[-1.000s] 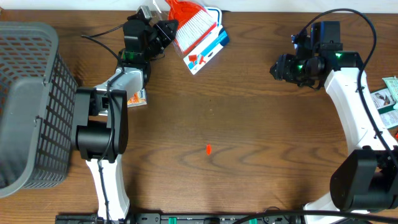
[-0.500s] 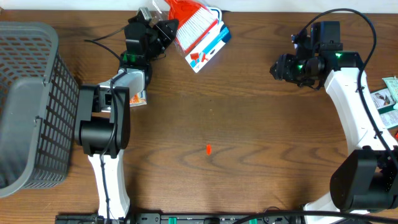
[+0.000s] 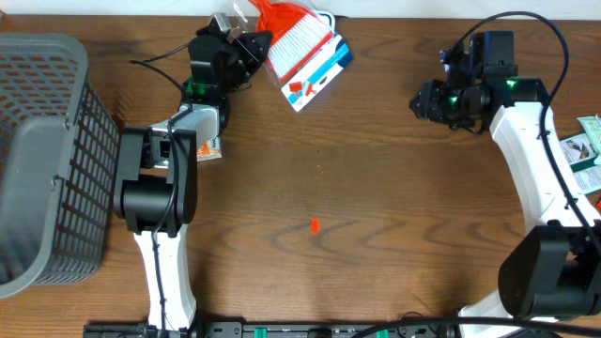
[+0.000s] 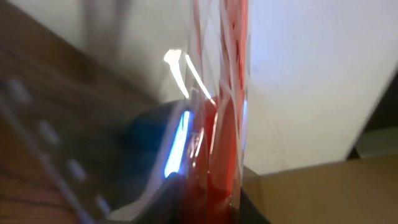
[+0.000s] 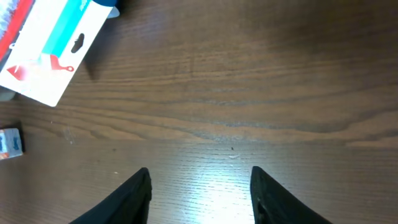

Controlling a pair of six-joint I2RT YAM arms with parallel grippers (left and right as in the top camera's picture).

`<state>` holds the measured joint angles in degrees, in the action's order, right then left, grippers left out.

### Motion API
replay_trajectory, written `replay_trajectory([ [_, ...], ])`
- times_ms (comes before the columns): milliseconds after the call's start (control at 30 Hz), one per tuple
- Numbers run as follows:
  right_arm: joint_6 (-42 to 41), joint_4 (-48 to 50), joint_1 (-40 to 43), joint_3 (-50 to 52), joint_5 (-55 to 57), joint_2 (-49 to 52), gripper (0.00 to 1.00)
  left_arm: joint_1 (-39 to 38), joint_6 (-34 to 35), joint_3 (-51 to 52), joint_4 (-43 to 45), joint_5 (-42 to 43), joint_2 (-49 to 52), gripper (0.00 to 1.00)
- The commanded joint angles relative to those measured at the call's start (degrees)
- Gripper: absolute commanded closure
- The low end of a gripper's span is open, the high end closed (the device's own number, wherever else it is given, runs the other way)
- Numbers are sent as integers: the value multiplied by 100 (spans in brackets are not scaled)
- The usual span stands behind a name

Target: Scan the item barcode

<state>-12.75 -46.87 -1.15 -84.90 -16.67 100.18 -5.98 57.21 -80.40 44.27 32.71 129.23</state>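
Packaging on the brush pack point(image 3: 302, 54) looks light, thin and glossy, so probably slippery and bendy; its stiffer card edge seems the safest hold. The left tool point(image 3: 252, 45) pinches the pack's edge, and the pack juts from its tips toward the right tool point(image 5: 199, 177), which is spread, empty and well apart over the tabletop point(image 3: 376, 207). One pack, one small box point(image 3: 208, 147) behind the left tool, one basket point(image 3: 38, 141).

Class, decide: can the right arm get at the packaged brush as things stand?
Probably yes: only bare table lies between the right gripper and the packaged brush; left gripper holds its far edge.
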Motion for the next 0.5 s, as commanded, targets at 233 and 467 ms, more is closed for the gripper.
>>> replay_trajectory([
  [233, 219, 17, -2, -7, -20, 28, 48, 61, 505, -208, 798, 1386, 0, 93],
  [467, 367, 98, 103, -7, -1453, 26, 46, 61, 1130, -208, 1495, 2382, 0, 93],
])
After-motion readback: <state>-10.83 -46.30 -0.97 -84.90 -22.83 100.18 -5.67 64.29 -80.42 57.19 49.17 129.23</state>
